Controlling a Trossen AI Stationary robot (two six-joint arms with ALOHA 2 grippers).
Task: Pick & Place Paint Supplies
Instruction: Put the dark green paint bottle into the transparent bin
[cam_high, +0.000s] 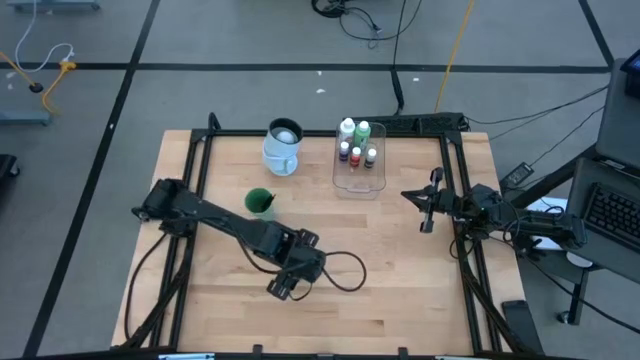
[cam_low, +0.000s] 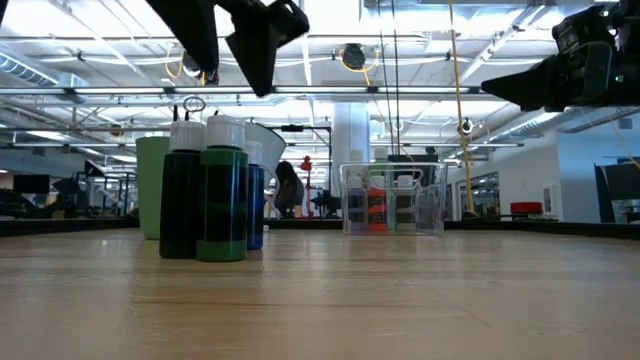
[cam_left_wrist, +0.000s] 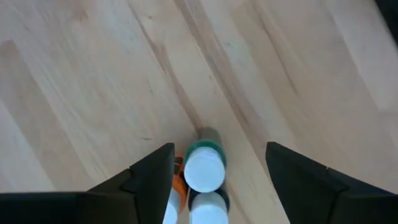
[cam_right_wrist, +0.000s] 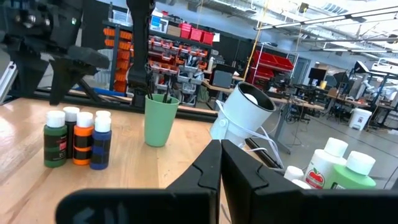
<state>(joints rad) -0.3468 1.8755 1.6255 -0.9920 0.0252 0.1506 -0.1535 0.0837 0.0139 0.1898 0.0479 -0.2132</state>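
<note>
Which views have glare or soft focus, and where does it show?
Low view: bright ceiling lights glare behind the clear rectangular plastic tray, and the room behind is soft while the small white-capped green paint bottle stays fairly sharp. Left wrist view: the white cap below the open left gripper is washed out. High view: even light, faint shadows.

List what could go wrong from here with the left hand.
The open left hand hangs right over tightly packed bottles; closing on one could tip its neighbours. The tray stands far off at the table's back, so a loose grip might drop a bottle on the way.
</note>
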